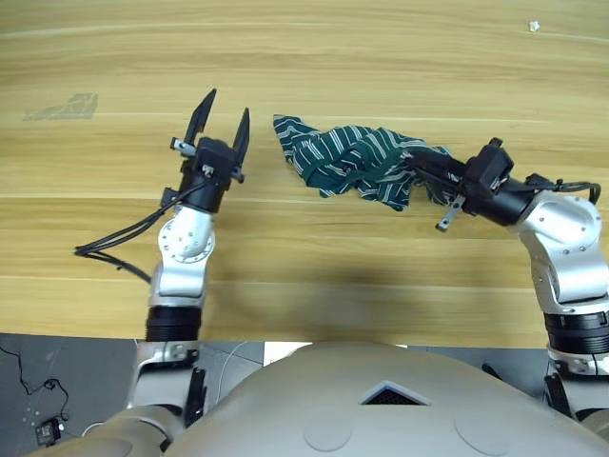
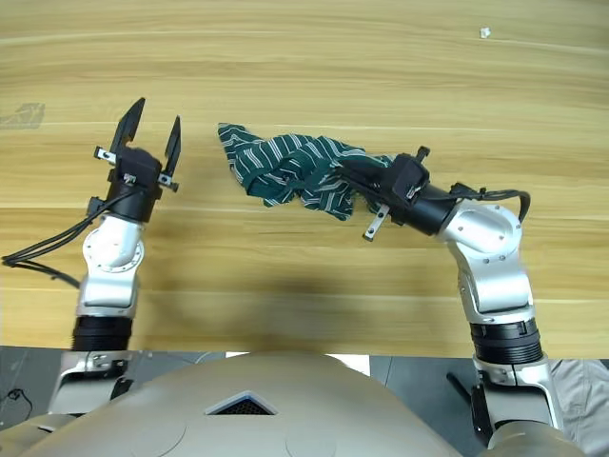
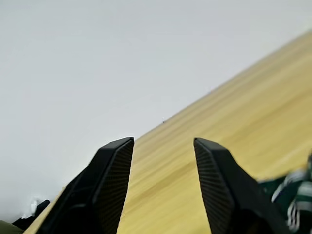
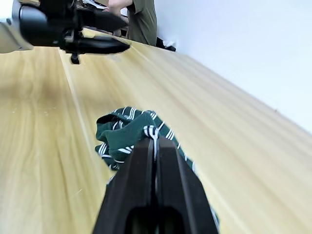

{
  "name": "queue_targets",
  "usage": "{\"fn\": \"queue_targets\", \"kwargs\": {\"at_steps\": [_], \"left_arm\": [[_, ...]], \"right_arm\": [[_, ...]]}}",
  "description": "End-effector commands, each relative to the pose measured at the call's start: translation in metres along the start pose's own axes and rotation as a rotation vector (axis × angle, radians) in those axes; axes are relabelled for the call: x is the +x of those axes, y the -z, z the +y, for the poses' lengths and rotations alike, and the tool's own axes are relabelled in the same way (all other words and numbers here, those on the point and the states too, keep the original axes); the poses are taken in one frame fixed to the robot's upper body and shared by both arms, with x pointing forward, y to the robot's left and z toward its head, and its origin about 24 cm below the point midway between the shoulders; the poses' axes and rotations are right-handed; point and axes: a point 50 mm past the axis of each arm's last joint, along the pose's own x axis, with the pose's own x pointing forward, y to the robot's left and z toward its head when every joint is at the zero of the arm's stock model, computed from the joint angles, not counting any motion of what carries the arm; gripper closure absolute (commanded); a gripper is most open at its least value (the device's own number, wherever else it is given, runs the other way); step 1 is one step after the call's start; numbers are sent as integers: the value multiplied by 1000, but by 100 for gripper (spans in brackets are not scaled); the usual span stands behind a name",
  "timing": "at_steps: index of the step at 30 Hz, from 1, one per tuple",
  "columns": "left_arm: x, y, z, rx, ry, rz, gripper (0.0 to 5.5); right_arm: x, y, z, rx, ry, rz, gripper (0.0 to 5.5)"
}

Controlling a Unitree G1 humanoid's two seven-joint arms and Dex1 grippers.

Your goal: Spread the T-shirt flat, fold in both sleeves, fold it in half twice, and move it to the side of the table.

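The left fingers (image 1: 203, 116) stand spread apart, holding nothing, just left of the T-shirt (image 1: 347, 157). The T-shirt, dark green with thin white stripes, sits crumpled in a bunch near the middle of the wooden surface (image 1: 381, 57). The right fingers (image 4: 144, 170) are pinched closed on its right end.

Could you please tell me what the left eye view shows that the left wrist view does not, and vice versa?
Left eye view: the right gripper shut on the crumpled T-shirt, and a small white scrap far across the table. Left wrist view: the pale wall beyond the table's edge. Both: the open left gripper, part of the T-shirt, and the wooden table.
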Motion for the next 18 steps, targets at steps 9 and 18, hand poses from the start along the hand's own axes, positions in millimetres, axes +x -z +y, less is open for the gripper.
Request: {"fn": "queue_targets", "kwargs": {"at_steps": [9,18], "left_arm": [[-19,13,-33,399,576,-9,324],[14,5,-47,598,503,-124,324]], "right_arm": [[10,-17,-15,-95,33,-39,547],[14,-16,-12,-97,26,-52,547]]}}
